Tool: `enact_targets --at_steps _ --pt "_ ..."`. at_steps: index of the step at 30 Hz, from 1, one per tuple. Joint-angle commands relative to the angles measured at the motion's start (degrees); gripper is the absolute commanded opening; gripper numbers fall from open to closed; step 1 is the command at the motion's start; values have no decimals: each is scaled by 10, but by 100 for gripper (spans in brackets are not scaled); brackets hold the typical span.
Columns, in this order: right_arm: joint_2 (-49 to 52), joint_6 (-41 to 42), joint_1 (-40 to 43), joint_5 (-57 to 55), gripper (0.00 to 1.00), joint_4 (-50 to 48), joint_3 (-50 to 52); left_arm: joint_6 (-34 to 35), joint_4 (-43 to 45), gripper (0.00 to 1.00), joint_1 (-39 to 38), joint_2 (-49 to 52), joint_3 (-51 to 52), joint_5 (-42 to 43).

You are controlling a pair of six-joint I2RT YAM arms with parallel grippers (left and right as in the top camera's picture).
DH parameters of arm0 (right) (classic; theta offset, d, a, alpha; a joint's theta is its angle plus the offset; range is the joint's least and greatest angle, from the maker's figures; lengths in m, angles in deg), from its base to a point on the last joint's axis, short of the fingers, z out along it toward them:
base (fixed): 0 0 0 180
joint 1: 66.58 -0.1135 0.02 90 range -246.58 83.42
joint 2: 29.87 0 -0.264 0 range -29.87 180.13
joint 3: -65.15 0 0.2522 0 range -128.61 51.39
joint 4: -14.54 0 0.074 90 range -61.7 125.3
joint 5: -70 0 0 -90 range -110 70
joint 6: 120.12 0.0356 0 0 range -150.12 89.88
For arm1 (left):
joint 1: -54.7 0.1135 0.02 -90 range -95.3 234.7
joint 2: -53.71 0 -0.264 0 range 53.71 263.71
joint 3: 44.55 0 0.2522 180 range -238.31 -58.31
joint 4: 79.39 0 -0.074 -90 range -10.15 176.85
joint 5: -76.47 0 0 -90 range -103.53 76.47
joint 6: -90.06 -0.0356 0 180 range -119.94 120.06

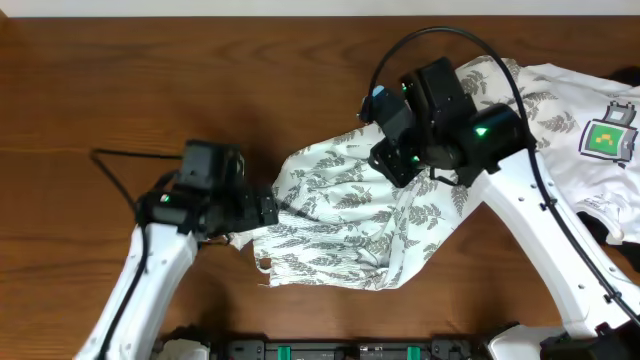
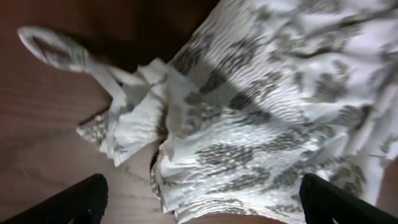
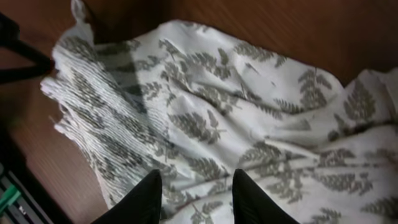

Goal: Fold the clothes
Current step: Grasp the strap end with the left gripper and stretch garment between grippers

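Note:
The clothes (image 1: 350,215), a white garment printed with grey-green fern leaves, lie crumpled in the middle of the wooden table (image 1: 120,90). My left gripper (image 1: 270,210) sits at the garment's left edge. In the left wrist view it (image 2: 202,208) stands wide open, with the gathered hem of the clothes (image 2: 261,124) between and ahead of its fingers and a strap loop (image 2: 53,46) lying to the far left. My right gripper (image 1: 395,165) hovers over the garment's upper middle. Its fingers (image 3: 146,199) are apart above the leafy cloth (image 3: 205,118), pinching nothing.
A white garment (image 1: 570,95) with a grey, green and yellow printed picture lies at the back right, touching the fern garment. A thin black cable (image 1: 110,165) attached to my left arm loops in the air beside it. Dark equipment (image 1: 350,350) lines the front edge.

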Motion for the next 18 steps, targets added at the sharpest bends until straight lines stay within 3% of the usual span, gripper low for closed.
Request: enact_targets --at_steps 1,5,12,13,14,16,17,18 --pt "-6 9 18 -33 35 7 -7 51 -1 98 -2 49 -6 5" --pt "-13 9 38 -41 35 9 -7 57 27 98 -2 113 -6 67" --pt "-30 8 63 -40 33 17 -7 81 82 98 -2 195 -6 88" --pt "-33 8 64 -41 33 19 -7 81 91 94 -2 201 -6 94" --pt "-34 8 67 -41 32 20 -7 80 103 80 -2 206 -6 96" --pt "-37 8 70 -41 31 23 -7 80 127 31 -2 207 -6 96" --pt "-39 8 70 -41 30 25 -7 80 141 13 -2 207 -6 96" --pt "-39 8 71 -41 29 26 -7 80 160 6 -2 205 -8 96"
